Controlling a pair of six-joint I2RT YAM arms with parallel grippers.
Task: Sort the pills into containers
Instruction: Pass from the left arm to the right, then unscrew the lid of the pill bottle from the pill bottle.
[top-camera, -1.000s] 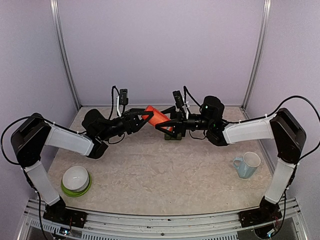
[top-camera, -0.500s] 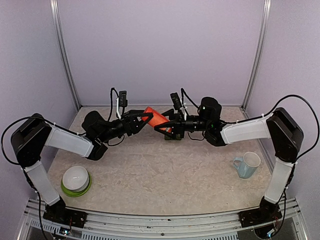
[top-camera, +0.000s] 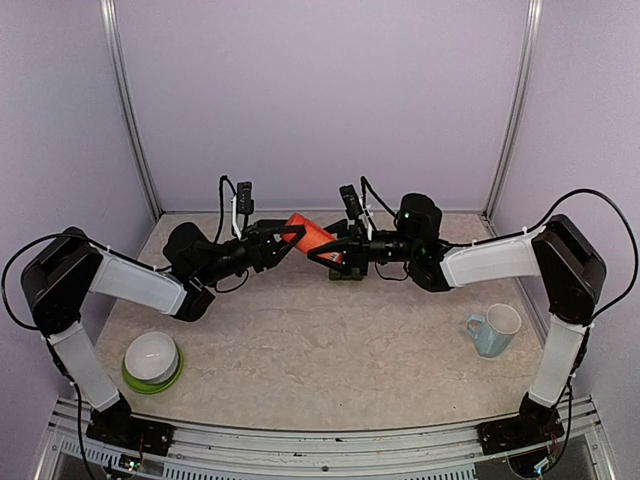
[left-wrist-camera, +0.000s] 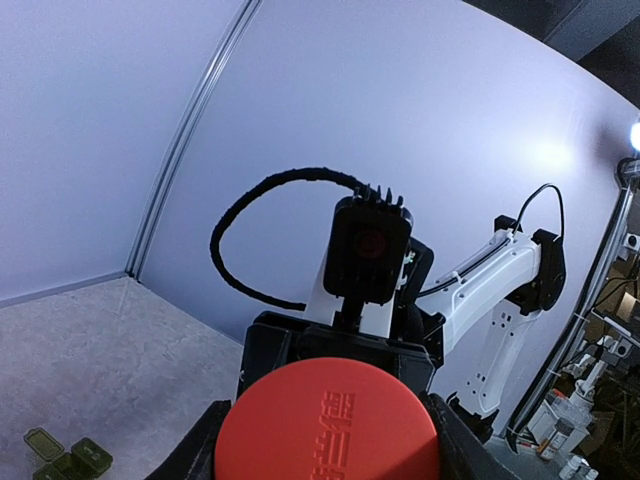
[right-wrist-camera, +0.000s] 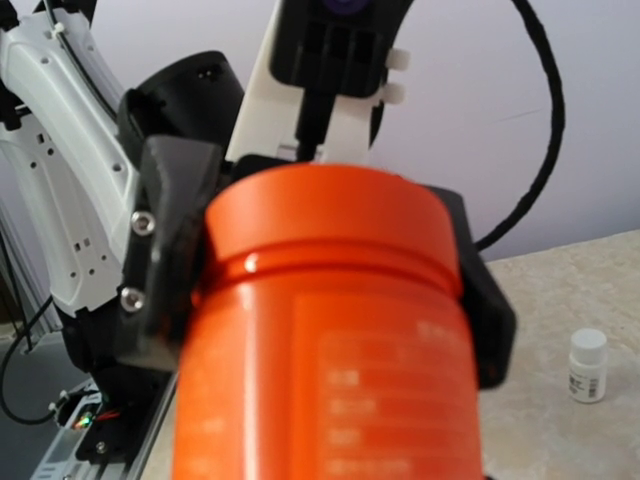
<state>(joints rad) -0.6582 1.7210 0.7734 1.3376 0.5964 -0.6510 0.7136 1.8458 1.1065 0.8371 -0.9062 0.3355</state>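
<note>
Top external: orange bottle (top-camera: 312, 234) and right gripper (top-camera: 330, 251) largely hide the containers (top-camera: 347, 274).

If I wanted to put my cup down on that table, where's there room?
Free: the wide front middle, bordered by the bowl on the left and the mug on the right. Crowded: the back middle, where the left gripper and right gripper meet at the orange bottle, near the containers.
</note>
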